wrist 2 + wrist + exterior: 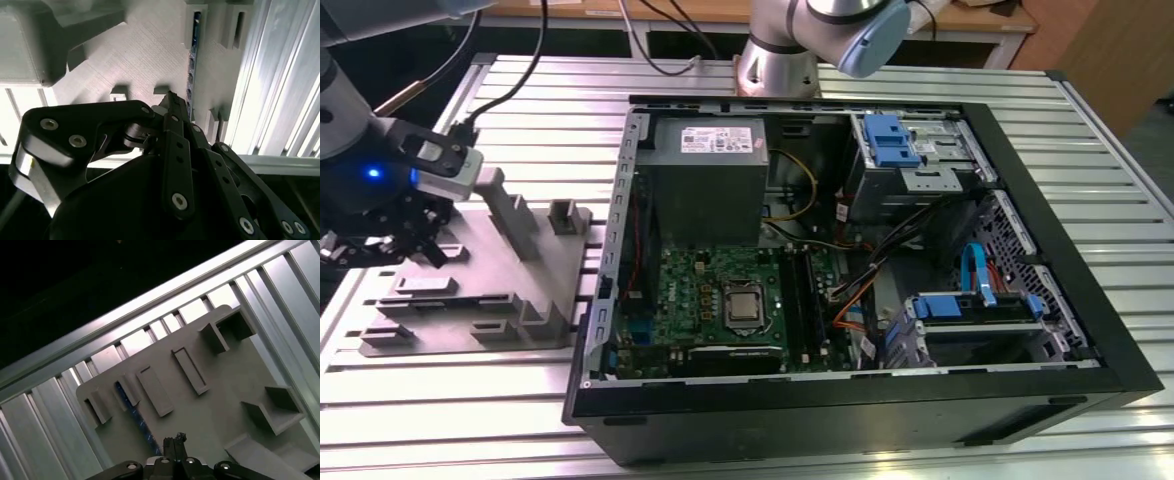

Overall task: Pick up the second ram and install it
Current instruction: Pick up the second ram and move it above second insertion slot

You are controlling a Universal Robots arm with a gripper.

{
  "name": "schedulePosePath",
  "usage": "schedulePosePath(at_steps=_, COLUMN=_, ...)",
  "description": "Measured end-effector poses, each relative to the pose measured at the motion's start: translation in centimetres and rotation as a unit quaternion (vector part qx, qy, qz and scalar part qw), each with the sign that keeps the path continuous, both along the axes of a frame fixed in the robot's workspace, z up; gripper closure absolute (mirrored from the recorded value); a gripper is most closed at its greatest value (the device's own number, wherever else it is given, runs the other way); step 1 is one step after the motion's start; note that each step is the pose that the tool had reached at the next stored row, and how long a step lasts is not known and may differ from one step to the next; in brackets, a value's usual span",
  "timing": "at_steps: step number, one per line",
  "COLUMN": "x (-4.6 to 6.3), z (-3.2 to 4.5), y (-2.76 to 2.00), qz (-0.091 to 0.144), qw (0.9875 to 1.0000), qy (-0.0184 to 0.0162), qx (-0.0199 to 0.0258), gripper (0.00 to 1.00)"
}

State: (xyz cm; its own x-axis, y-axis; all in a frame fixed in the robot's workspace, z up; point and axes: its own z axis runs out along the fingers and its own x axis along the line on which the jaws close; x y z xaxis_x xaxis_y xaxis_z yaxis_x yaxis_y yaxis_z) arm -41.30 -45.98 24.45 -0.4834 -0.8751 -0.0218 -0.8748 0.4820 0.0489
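Second ram (131, 412) in grey fixture plate (210, 405) on slatted aluminium table (45, 440).

Black gripper (171, 98); dark second ram (192, 60) flecked blue; matte grey fixture (480, 290); ribbed silver worktop (454, 400); green motherboard (687, 290); black case (854, 410); blue clips (887, 140).

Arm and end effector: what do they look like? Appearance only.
Silver tubular robot arm with light blue joint caps. Black end effector made of linkage bars with silver screw heads. A small blue light glows on the dark wrist; a grey box is mounted beside it, with black cables attached.
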Motion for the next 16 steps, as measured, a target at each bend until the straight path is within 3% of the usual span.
schedulePosePath(at_steps=4, x=0.0, z=-0.3, y=0.0, qz=0.036, qw=0.9994, qy=0.0, qx=0.0, gripper=0.9)
schedulePosePath(at_steps=8, x=0.0, z=-0.57, y=0.0, qz=0.073, qw=0.9974, qy=0.0, qx=0.0, gripper=0.9)
schedulePosePath(at_steps=10, x=0.0, z=-0.7, y=0.0, qz=0.091, qw=0.9959, qy=0.0, qx=0.0, gripper=0.9)
schedulePosePath(at_steps=16, x=0.0, z=-0.97, y=0.0, qz=0.142, qw=0.9899, qy=0.0001, qx=-0.0003, gripper=0.9)
